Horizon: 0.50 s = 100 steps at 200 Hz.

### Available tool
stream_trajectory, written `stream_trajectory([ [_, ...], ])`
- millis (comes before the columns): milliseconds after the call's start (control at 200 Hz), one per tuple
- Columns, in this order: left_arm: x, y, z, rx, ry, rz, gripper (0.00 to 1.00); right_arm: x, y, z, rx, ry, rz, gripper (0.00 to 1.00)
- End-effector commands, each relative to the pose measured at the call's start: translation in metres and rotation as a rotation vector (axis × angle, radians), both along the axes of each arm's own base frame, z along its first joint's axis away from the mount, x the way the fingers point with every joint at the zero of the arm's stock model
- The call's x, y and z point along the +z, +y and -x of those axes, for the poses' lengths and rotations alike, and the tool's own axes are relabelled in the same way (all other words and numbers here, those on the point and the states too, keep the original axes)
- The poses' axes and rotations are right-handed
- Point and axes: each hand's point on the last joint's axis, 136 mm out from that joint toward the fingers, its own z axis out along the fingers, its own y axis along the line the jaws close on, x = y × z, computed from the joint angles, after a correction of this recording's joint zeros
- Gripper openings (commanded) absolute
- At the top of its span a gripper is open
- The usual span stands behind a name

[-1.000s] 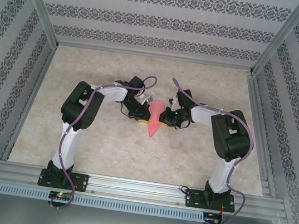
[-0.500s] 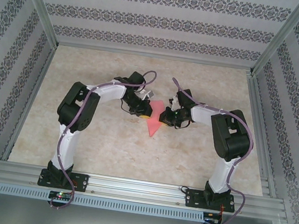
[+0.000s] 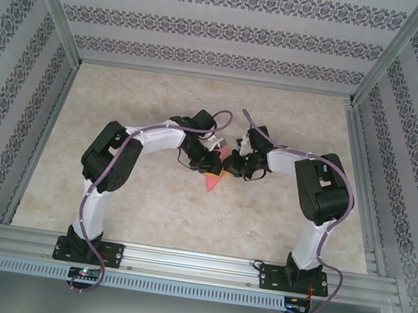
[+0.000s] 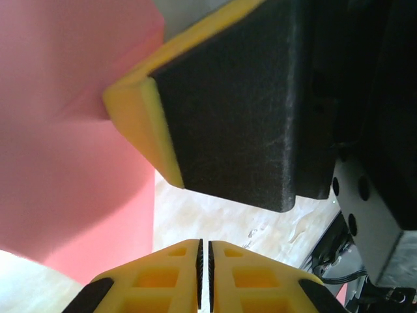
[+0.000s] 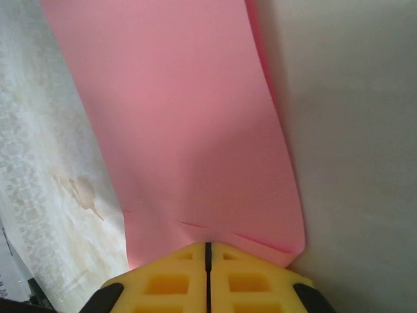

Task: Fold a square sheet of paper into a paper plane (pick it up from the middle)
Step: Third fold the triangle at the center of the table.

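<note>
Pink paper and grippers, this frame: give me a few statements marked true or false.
1. The pink paper sits near the middle of the table. True.
2. The right gripper stands wide open. False: its fingers are closed at the paper's edge.
3. The paper's pointed end faces the arm bases. True.
4. The left gripper rests by its own base. False: it reaches in to the paper beside the right gripper, fingers together.
</note>
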Motion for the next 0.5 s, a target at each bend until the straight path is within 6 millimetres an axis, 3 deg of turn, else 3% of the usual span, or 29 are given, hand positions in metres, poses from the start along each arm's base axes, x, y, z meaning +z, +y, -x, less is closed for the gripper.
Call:
stream_trajectory([
  [0,-0.006,-0.001,0.007,-0.003,-0.012,-0.026,0.14,-0.024,-0.005,0.020,-0.002,0.096,0.021,0.08],
  [495,-0.035,0.006,0.015,-0.013,0.002,-0.081,0.14,-0.024,-0.009,0.022,-0.003,0.100,0.019,0.07],
])
